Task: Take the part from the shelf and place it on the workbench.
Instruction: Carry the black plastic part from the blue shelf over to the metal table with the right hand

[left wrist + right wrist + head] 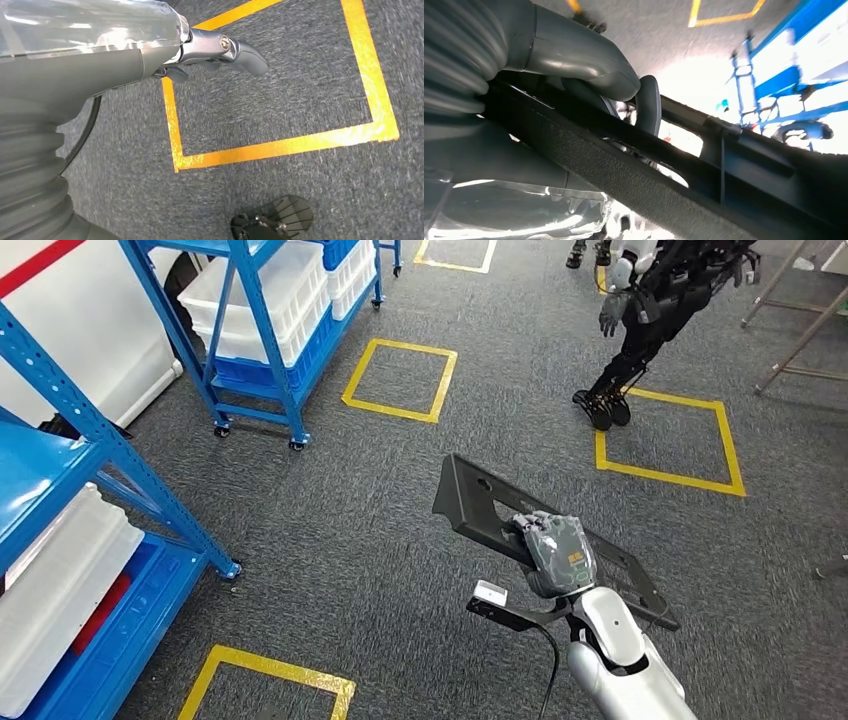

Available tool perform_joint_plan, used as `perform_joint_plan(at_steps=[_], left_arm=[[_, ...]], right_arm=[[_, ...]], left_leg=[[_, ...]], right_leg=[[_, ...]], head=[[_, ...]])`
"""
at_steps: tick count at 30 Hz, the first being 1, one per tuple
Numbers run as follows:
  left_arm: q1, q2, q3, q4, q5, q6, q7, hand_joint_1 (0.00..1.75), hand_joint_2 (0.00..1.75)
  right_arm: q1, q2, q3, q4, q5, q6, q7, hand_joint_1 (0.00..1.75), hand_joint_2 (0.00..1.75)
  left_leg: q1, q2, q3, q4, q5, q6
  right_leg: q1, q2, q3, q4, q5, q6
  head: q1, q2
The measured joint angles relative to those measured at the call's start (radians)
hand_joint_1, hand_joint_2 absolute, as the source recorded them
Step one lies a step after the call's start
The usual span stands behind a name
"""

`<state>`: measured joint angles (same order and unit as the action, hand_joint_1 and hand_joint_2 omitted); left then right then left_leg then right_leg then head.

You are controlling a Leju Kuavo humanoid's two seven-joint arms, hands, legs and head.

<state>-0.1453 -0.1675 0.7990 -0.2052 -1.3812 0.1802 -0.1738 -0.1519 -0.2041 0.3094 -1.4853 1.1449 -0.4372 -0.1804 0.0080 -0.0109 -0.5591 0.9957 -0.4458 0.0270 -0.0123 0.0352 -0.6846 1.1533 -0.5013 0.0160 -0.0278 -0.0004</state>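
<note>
The right hand (560, 552) grips a long black part (480, 502) above grey carpet; the left hand (220, 52) hangs loosely curled, holding nothing, beside blue shelves (250, 350) with white bins (290, 290).

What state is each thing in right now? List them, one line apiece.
Black part: off the shelf, carried in the air above the carpet, tilted, not yet on a workbench.
Right robot hand: grips the part, fingers wrapped through its opening.
Left robot hand: holds nothing, hanging over the floor; fingers mostly hidden.
White bins: resting on the blue shelf.
Other robot: standing beside a yellow floor square.
</note>
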Motion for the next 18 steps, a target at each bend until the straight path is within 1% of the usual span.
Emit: perform_joint_plan(at_steps=[1, 2, 3, 4, 5, 6, 7, 8, 9, 10, 11, 12, 13, 14, 15, 16, 17, 18], left_arm=[[0.001, 0.0, 0.0, 0.0, 0.001, 0.0, 0.0, 0.0, 1.75], [0.002, 0.0, 0.0, 0.0, 0.002, 0.0, 0.0, 0.0, 1.75], [0.002, 0.001, 0.0, 0.0, 0.004, 0.0, 0.0, 0.0, 1.75], [0.002, 0.001, 0.0, 0.0, 0.005, 0.0, 0.0, 0.0, 1.75], [0.001, 0.001, 0.0, 0.0, 0.006, 0.0, 0.0, 0.0, 1.75], [0.001, 0.001, 0.0, 0.0, 0.007, 0.0, 0.0, 0.0, 1.75], [0.0, 0.001, 0.0, 0.0, 0.008, 0.0, 0.0, 0.0, 1.75], [0.0, 0.001, 0.0, 0.0, 0.008, 0.0, 0.0, 0.0, 1.75], [0.0, 0.001, 0.0, 0.0, 0.009, 0.001, 0.0, 0.0, 1.75], [0.0, 0.001, 0.0, 0.0, 0.009, 0.001, 0.0, 0.0, 1.75], [-0.001, 0.001, 0.0, 0.0, 0.009, 0.002, 0.0, 0.0, 1.75], [-0.001, 0.001, 0.0, 0.0, 0.008, 0.002, 0.0, 0.0, 1.75], [-0.001, 0.001, 0.0, 0.0, 0.008, 0.003, -0.001, 0.0, 1.75], [-0.001, 0.001, 0.0, 0.0, 0.008, 0.003, -0.001, 0.0, 1.75], [0.0, 0.001, 0.0, 0.0, 0.008, 0.003, -0.001, 0.0, 1.75], [0.002, 0.001, 0.0, 0.0, 0.008, 0.004, -0.001, 0.0, 1.75], [0.005, 0.001, 0.0, 0.0, 0.008, 0.004, -0.001, 0.0, 1.75], [0.007, 0.001, 0.0, 0.0, 0.008, 0.004, -0.001, 0.0, 1.75]], right_arm=[[0.0, 0.0, -0.001, 0.0, 0.0, 0.0, 0.0, 1.75, 1.75], [0.002, 0.0, -0.001, 0.0, 0.0, 0.0, 0.0, 1.75, 1.75], [0.006, 0.0, -0.001, 0.0, 0.001, 0.0, 0.0, 1.75, 1.75], [0.009, 0.0, -0.001, 0.0, 0.001, 0.0, 0.0, 1.75, 1.75], [0.011, 0.0, -0.001, 0.0, 0.001, 0.0, 0.0, 1.75, 1.75], [0.011, 0.0, -0.001, -0.001, 0.001, 0.0, 0.0, 1.75, 1.75], [0.01, 0.0, -0.001, -0.002, 0.001, 0.0, 0.0, 1.75, 1.75], [0.009, 0.0, -0.001, -0.004, 0.001, 0.0, 0.0, 1.75, 1.75], [0.008, 0.0, -0.001, -0.006, 0.001, -0.001, 0.0, 1.75, 1.75], [0.008, 0.0, -0.002, -0.007, 0.001, -0.001, 0.0, 1.75, 1.75], [0.008, 0.0, -0.002, -0.008, 0.001, -0.001, 0.0, 1.75, 1.75], [0.008, 0.0, -0.003, -0.008, 0.001, -0.001, 0.0, 1.75, 1.75], [0.007, 0.0, -0.003, -0.008, 0.002, -0.001, 0.0, 1.75, 1.75], [0.005, 0.0, -0.003, -0.009, 0.002, -0.001, 0.0, 1.75, 1.75], [0.003, 0.001, -0.003, -0.009, 0.002, -0.001, -0.001, 1.75, 1.75], [0.002, 0.001, -0.003, -0.008, 0.002, -0.001, -0.001, 1.75, 1.75], [0.002, 0.001, -0.003, -0.008, 0.003, 0.0, -0.001, 1.75, 1.75], [0.002, 0.001, -0.003, -0.007, 0.003, 0.0, -0.001, 1.75, 1.75]], left_leg=[[-0.002, 0.011, -0.001, 0.0, 0.0, 0.002], [-0.003, 0.022, -0.001, 0.0, -0.001, 0.002], [-0.003, 0.033, -0.002, 0.001, -0.002, 0.002], [-0.003, 0.043, -0.002, 0.001, -0.003, 0.001], [-0.003, 0.052, -0.001, 0.003, -0.005, -0.002], [-0.004, 0.061, 0.0, 0.004, -0.007, -0.005], [-0.006, 0.068, 0.001, 0.007, -0.01, -0.01], [-0.008, 0.076, 0.001, 0.009, -0.013, -0.015], [-0.01, 0.083, 0.002, 0.011, -0.016, -0.02], [-0.011, 0.091, 0.003, 0.01, -0.018, -0.026], [-0.01, 0.099, 0.005, 0.009, -0.02, -0.032], [-0.007, 0.096, 0.006, 0.014, -0.026, -0.038], [-0.005, 0.083, -0.001, 0.034, -0.041, -0.042], [-0.003, 0.065, -0.017, 0.074, -0.067, -0.045], [0.0, 0.043, -0.044, 0.136, -0.1, -0.047], [0.0, 0.03, -0.078, 0.207, -0.132, -0.048], [0.0, 0.024, -0.108, 0.269, -0.153, -0.048], [0.0, 0.021, -0.127, 0.303, -0.157, -0.048]], right_leg=[[-0.002, -0.014, -0.032, 0.065, -0.029, 0.003], [-0.005, -0.022, -0.057, 0.118, -0.047, 0.006], [-0.008, -0.026, -0.067, 0.14, -0.047, 0.009], [-0.01, -0.031, -0.058, 0.124, -0.03, 0.011], [-0.013, -0.039, -0.029, 0.072, -0.001, 0.013], [-0.013, -0.058, 0.011, 0.001, 0.028, 0.013], [-0.01, -0.075, 0.044, -0.062, 0.048, 0.01], [-0.006, -0.087, 0.067, -0.106, 0.058, 0.005], [-0.002, -0.091, 0.076, -0.126, 0.059, 0.0], [0.002, -0.082, 0.074, -0.128, 0.058, -0.007], [0.002, -0.071, 0.074, -0.131, 0.06, -0.014], [0.001, -0.062, 0.076, -0.135, 0.062, -0.02], [0.0, -0.054, 0.078, -0.139, 0.064, -0.027], [-0.002, -0.046, 0.08, -0.142, 0.066, -0.033], [-0.002, -0.039, 0.081, -0.143, 0.067, -0.037], [-0.001, -0.031, 0.081, -0.142, 0.066, -0.04], [0.0, -0.021, 0.08, -0.141, 0.066, -0.041], [0.001, -0.01, 0.08, -0.14, 0.066, -0.042]], head=[[0.0, 0.0], [0.0, 0.0], [0.0, 0.0], [0.0, 0.0], [0.0, 0.0], [0.0, 0.0], [0.0, 0.0], [0.0, 0.0], [0.0, 0.0], [0.0, 0.0], [0.0, 0.0], [0.0, 0.0], [0.0, 0.0], [0.0, 0.0], [0.0, 0.0], [0.0, 0.0], [0.0, 0.0], [0.0, 0.0]])
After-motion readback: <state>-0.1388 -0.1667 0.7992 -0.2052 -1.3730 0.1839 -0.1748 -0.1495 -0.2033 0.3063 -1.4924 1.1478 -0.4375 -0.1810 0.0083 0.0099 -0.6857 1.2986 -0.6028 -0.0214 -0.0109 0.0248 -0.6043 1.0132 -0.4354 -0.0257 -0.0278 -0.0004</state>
